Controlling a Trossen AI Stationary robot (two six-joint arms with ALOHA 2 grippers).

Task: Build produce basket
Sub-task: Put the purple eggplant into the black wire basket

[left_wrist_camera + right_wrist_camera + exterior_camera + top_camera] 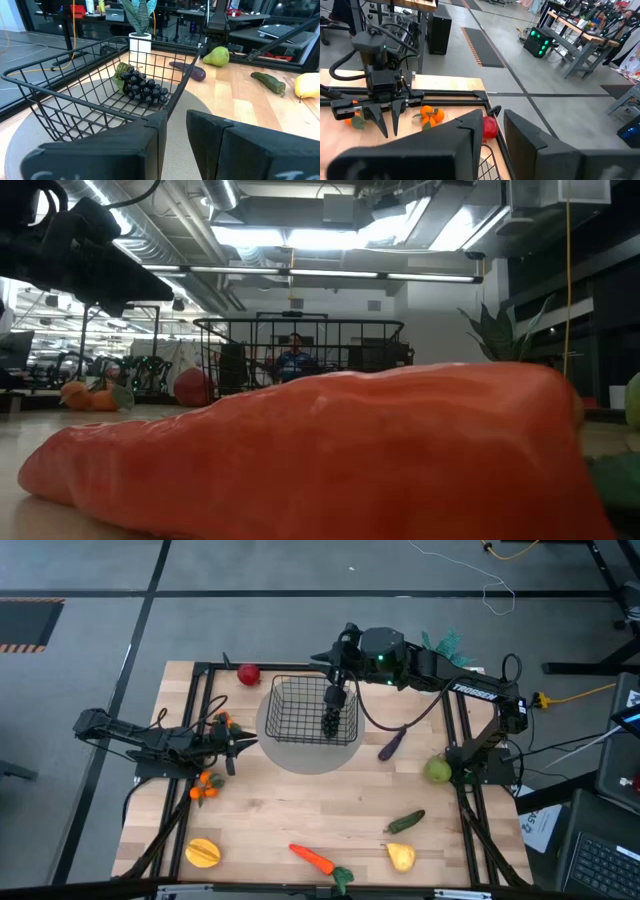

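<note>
The right arm reaches from the table's right side across to the far middle, its right claw (338, 675) held above the far right part of the basket (300, 725); its dark fingers (465, 131) stand a little apart with nothing between them. The grapes (331, 723) lie inside the basket against its right wall, free of the claw. The left arm lies low along the left side, its left claw (240, 745) pointing at the basket's left wall and stopping just short of it, fingers (150, 137) slightly apart and gripping nothing. The basket sits on a round grey mat (290, 755) at the far middle of the table (280, 820). Around it: the apple (249, 674) near the far left corner, small oranges (204, 788) beside the left arm, the eggplant (391, 744) just right of the mat, the pear (438, 771) near the right edge. The cucumber (406, 822), carrot (314, 859) and two yellow fruits (203, 853) line the near edge, leaving bare wood in the middle.
</note>
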